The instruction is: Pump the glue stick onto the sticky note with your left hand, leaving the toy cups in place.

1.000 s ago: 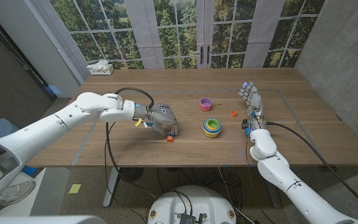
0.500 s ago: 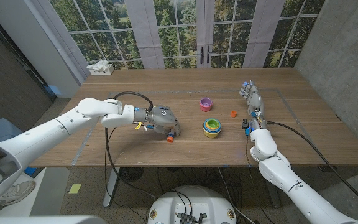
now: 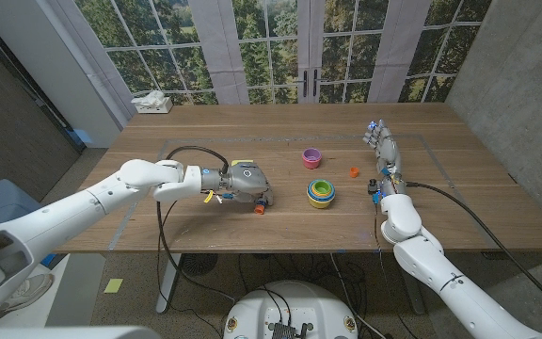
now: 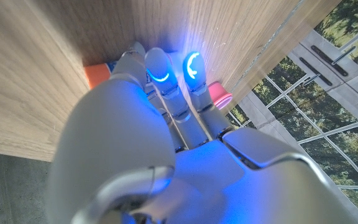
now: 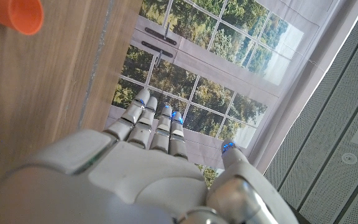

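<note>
With our left hand (image 3: pixel 245 182) curled over the orange-tipped glue stick (image 3: pixel 258 210) beneath its fingers, we should close them around it and grip it, well clear of the toy cups (image 3: pixel 321 192).

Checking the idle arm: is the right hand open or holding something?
Open. The right hand is held up above the table with its fingers stretched out and nothing between them; the small orange cup sits apart from it.
</note>
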You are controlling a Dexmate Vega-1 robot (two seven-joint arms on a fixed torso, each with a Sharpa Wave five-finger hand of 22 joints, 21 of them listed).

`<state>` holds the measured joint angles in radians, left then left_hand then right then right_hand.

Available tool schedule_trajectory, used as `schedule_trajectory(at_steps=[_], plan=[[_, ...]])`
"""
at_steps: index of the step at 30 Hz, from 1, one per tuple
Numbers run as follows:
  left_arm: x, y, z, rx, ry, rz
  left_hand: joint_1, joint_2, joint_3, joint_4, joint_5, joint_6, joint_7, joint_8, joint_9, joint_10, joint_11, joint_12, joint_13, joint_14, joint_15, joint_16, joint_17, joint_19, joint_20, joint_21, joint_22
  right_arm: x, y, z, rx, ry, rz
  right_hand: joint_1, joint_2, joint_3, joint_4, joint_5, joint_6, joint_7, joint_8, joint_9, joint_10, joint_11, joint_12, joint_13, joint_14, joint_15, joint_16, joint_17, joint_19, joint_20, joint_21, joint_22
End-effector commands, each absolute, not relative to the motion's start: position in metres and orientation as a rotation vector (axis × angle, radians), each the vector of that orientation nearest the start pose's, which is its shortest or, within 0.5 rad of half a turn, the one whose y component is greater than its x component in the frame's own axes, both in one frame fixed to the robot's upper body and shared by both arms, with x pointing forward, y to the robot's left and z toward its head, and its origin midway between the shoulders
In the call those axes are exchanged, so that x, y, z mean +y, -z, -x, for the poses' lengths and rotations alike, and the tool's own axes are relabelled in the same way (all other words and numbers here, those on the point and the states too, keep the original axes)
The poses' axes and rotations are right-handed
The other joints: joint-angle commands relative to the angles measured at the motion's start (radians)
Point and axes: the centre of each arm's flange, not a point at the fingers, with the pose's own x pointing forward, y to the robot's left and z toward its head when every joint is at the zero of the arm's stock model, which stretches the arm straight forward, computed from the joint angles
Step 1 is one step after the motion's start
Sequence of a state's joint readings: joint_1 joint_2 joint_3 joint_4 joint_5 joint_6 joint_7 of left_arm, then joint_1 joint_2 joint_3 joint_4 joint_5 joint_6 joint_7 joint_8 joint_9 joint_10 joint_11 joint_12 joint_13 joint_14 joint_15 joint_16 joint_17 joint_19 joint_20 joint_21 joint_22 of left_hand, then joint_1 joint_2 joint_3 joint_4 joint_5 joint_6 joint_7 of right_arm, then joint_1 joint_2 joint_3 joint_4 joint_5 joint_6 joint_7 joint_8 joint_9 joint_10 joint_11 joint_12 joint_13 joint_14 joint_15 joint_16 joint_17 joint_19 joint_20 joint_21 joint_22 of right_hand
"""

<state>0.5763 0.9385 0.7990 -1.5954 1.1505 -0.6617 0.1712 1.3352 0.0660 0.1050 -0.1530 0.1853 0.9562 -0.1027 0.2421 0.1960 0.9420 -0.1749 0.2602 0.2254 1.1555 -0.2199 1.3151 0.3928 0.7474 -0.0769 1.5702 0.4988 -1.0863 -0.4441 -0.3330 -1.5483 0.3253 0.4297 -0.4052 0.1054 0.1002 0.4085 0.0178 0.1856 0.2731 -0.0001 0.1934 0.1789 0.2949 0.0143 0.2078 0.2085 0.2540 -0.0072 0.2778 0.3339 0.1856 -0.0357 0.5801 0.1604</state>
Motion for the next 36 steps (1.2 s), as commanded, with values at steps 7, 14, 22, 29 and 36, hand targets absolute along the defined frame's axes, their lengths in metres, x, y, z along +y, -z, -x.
schedule_trajectory(at_steps=[7,14,22,29,36], plan=[[0.190,0.067,-0.583,-1.137,0.581,-2.161,-0.022,0.049,0.058,-0.008,0.000,0.124,0.047,0.027,0.007,0.229,-0.033,0.066,0.051,0.026,-0.004,-0.097,0.024,0.005,-0.134,0.002,0.115,-0.264,0.063,-0.577,-0.777,0.103,-0.004,-0.010,0.005,0.002,-0.008,0.000,0.012,0.000,0.003,0.004,0.007,-0.002,0.007,0.004,0.006,0.003,0.009,-0.001,0.012,0.003,-0.009,0.006],[0.186,0.064,-0.585,-1.096,0.579,-2.126,-0.018,0.046,0.070,-0.013,-0.002,0.126,0.059,0.022,0.010,0.238,-0.028,0.074,0.060,0.039,-0.004,-0.120,0.032,-0.006,-0.135,-0.005,0.124,-0.264,0.064,-0.576,-0.772,0.115,-0.001,-0.011,0.006,0.001,-0.009,0.000,0.013,0.000,0.004,0.004,0.007,-0.002,0.007,0.004,0.008,0.004,0.010,-0.001,0.014,0.002,-0.013,0.006],[0.180,0.052,-0.580,-1.115,0.468,-2.068,-0.018,0.062,0.099,-0.009,-0.003,0.098,0.059,0.027,0.045,0.225,-0.021,0.085,0.100,0.003,-0.007,-0.197,0.023,-0.036,-0.133,-0.014,0.120,-0.263,0.066,-0.576,-0.775,0.110,0.008,-0.011,0.006,0.000,-0.011,-0.001,0.015,0.001,0.004,0.004,0.008,-0.002,0.006,0.004,0.008,0.003,0.009,-0.003,0.016,0.002,-0.017,0.006],[0.180,0.048,-0.577,-1.121,0.385,-2.024,-0.030,0.074,0.149,-0.002,0.015,0.052,0.062,0.098,0.157,0.202,-0.017,0.108,0.205,0.000,-0.007,-0.280,0.071,-0.072,-0.130,-0.008,0.128,-0.261,0.067,-0.576,-0.778,0.106,0.012,-0.012,0.006,-0.001,-0.012,-0.001,0.014,0.001,0.003,0.004,0.009,-0.002,0.006,0.004,0.007,0.003,0.008,-0.004,0.017,0.002,-0.021,0.006],[0.182,0.035,-0.574,-1.074,0.233,-1.878,-0.053,0.071,0.184,0.001,0.031,0.015,0.060,0.173,0.262,0.202,-0.024,0.132,0.306,0.011,-0.007,-0.333,0.124,-0.083,-0.130,-0.009,0.133,-0.259,0.066,-0.575,-0.785,0.099,0.021,-0.012,0.006,-0.001,-0.014,-0.001,0.015,0.000,0.003,0.004,0.007,-0.002,0.005,0.003,0.006,0.003,0.008,-0.005,0.019,0.002,-0.024,0.006]])
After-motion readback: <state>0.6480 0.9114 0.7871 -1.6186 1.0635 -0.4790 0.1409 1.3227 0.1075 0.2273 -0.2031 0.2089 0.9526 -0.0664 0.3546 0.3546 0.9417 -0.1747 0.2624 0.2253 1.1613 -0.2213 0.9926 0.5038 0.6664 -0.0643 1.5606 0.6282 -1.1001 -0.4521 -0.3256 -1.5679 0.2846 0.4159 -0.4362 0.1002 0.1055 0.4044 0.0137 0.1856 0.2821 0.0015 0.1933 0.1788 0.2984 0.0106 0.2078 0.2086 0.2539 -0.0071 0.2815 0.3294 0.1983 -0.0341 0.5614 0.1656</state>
